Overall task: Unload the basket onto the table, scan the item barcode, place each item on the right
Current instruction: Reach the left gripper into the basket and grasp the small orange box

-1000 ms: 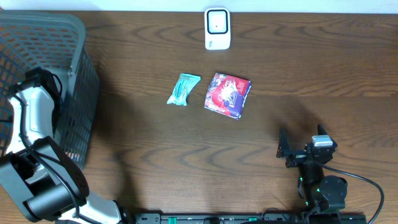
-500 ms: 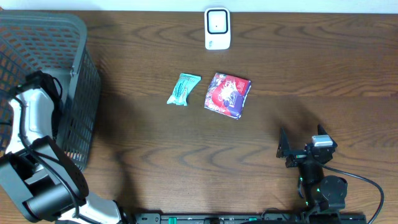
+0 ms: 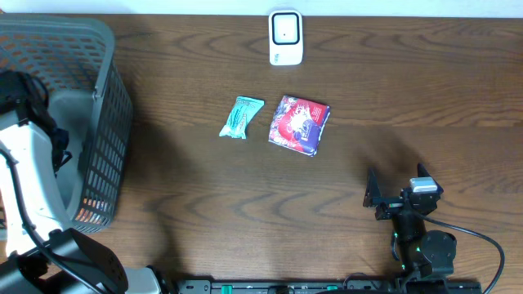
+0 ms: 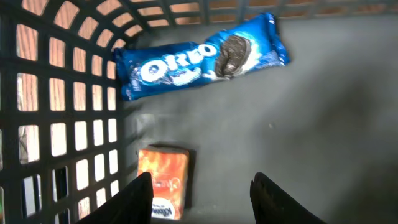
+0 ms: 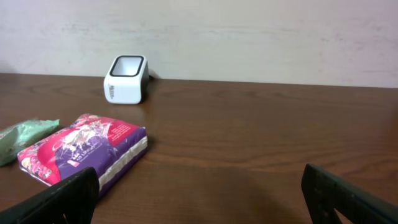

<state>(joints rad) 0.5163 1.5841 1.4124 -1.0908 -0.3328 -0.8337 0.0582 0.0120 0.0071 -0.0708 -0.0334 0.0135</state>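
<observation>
My left gripper hangs inside the grey basket, open, with basket floor and part of an orange box showing between its fingers. The orange box lies on the floor just by the left finger. Farther off lies a blue Oreo pack. The white barcode scanner stands at the table's far edge. My right gripper rests open near the front right, holding nothing. From the right wrist, the scanner is far ahead on the left.
A teal packet and a red and purple packet lie side by side in front of the scanner. The basket fills the left end of the table, with my left arm reaching into it.
My left arm has shifted left and toward the far side over the basket. The right arm and the items on the table have not moved.
</observation>
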